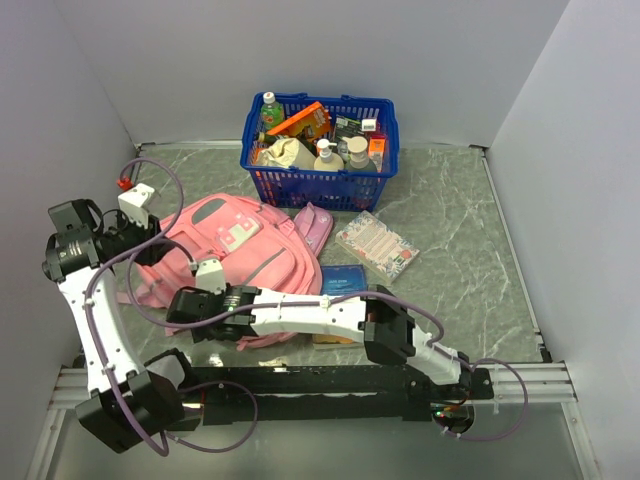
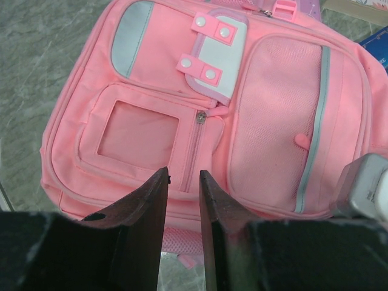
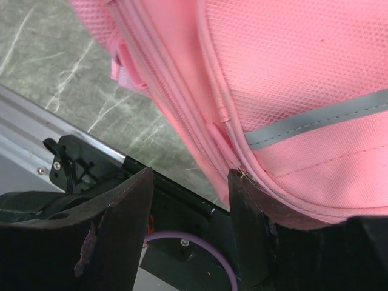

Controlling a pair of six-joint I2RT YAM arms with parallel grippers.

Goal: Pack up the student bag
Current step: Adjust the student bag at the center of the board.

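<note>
A: Pink backpack (image 1: 240,235) lies flat on the counter (image 1: 450,250) near the blue basket (image 1: 320,185), we see from above.
B: Left wrist: our left gripper (image 2: 183,179) hangs over its front pockets, slightly parted, empty.
A: Right wrist: our right gripper (image 3: 191,176) stands released, one finger against its zipped edge.

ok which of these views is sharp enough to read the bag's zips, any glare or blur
Top external: even light, no glare, soft shadows under the arms, but the student bag is small. Left wrist: bag front sharp, zip pull readable; left gripper near-black, detail lost. Right wrist: the bag's weave and zip line crisp up close; right gripper equally dark.
</note>
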